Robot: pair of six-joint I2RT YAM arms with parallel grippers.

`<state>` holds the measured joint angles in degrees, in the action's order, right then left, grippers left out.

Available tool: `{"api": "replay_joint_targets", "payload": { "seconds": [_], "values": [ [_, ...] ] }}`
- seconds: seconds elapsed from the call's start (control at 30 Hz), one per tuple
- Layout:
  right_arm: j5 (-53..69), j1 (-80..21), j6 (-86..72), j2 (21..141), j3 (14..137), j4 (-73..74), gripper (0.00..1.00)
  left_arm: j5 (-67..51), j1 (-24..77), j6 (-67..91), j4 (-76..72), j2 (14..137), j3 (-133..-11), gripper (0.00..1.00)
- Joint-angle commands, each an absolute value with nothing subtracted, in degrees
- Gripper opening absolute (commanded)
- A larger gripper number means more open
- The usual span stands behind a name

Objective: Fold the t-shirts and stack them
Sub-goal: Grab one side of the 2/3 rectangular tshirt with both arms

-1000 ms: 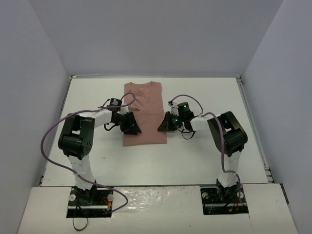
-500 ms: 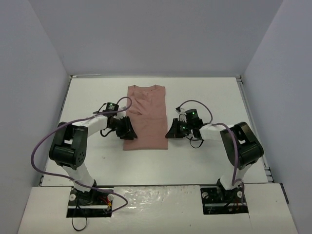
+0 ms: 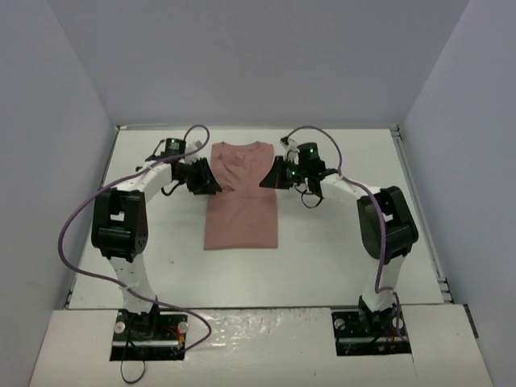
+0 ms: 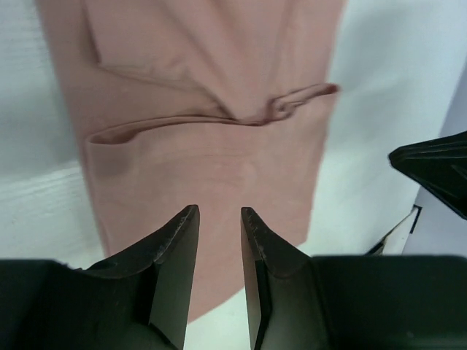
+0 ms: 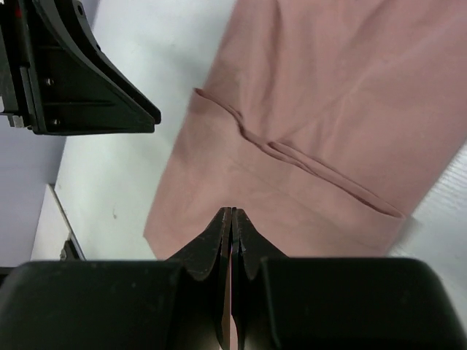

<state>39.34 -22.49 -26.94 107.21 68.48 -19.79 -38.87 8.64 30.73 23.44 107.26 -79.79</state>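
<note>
Flanking the folded t-shirt (image 3: 240, 201) at the centre of the surface (image 3: 339, 258), the empty, slightly parted left end effector (image 3: 208, 176) at 9 o'clock and closed right end effector (image 3: 268, 177) at 3 o'clock could snag its tucked sleeves loose.

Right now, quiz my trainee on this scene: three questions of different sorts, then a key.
1. True or false: the shirt hangs from the left tool.
2. The right tool is: A shut, B wide open, C out of view.
3. Fill in: in the top view, the collar is at the shirt's ___ end (near or far).
Key: 1 false, it lies flat on the table; 2 A; 3 far.
</note>
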Motion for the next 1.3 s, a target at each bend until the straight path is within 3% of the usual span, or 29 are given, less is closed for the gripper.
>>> {"api": "replay_joint_targets", "payload": {
  "seconds": [0.0, 0.4, 0.57, 0.73, 0.9, 1.07, 1.27],
  "values": [
    [42.6, -21.22, -25.52, 113.24, 70.03, -19.76, 0.0, -39.51, 8.36, 28.18, 23.58, 112.45, -79.44, 0.26],
    [46.41, -12.75, -18.85, 119.2, 61.37, -21.46, 0.0, -36.91, 2.98, 29.27, 20.01, 117.21, -74.36, 0.25],
    [44.84, -12.57, -18.96, 112.09, 61.79, -19.92, 0.0, -38.5, 3.06, 30.76, 20.66, 111.3, -75.66, 0.25],
    [34.37, -14.16, -19.07, 99.25, 64.72, -12.33, 0.01, -35.12, 3.62, 30.53, 27.64, 99.5, -79.92, 0.31],
    [17.28, -19.09, -19.18, 88.07, 64.21, -2.73, 0.15, -24.75, 4.23, 29.36, 36.28, 86.9, -76.43, 0.36],
    [5.49, -25.96, -23.94, 80.94, 58.68, 5.37, 0.49, -18.24, 5.44, 29.92, 41.56, 76.73, -64.83, 0.51],
    [-3.1, -34.29, -35.7, 76.9, 48.69, 7.64, 0.67, -17.53, 7.14, 31.35, 41.54, 73.45, -52.6, 0.53]
  ]
}}
